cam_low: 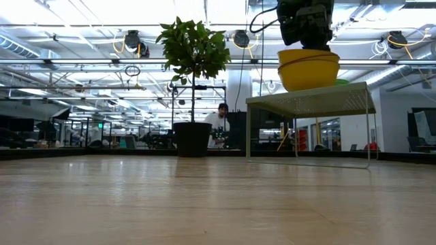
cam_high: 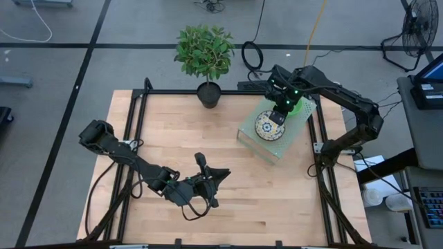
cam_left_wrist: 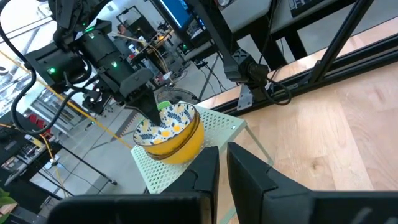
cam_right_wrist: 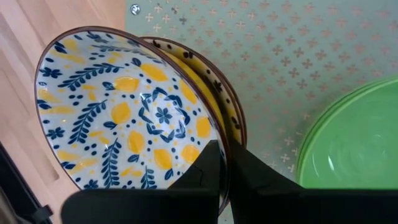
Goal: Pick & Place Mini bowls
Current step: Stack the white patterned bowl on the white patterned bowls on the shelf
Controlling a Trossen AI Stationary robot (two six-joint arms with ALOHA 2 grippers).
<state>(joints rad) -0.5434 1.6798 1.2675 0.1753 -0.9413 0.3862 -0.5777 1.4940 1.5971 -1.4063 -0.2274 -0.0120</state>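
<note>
My right claw (cam_right_wrist: pixel 225 163) was clamped tight on the rim of one patterned bowl (cam_right_wrist: pixel 124 112), tilted and nested in a second patterned bowl (cam_right_wrist: pixel 221 93) on the pale green rack (cam_high: pixel 277 131). Just beside them sat green bowls (cam_right_wrist: pixel 354 140); I could not count them. My left claw (cam_high: pixel 208 181) hung well above the surface (cam_high: pixel 277 200) near its middle, its fingers nearly together and gripping nothing. Left of the rack stood one potted plant (cam_high: pixel 205 55).

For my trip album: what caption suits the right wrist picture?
Right gripper pinching the rim of a floral bowl stacked on another, beside a green bowl.
</note>
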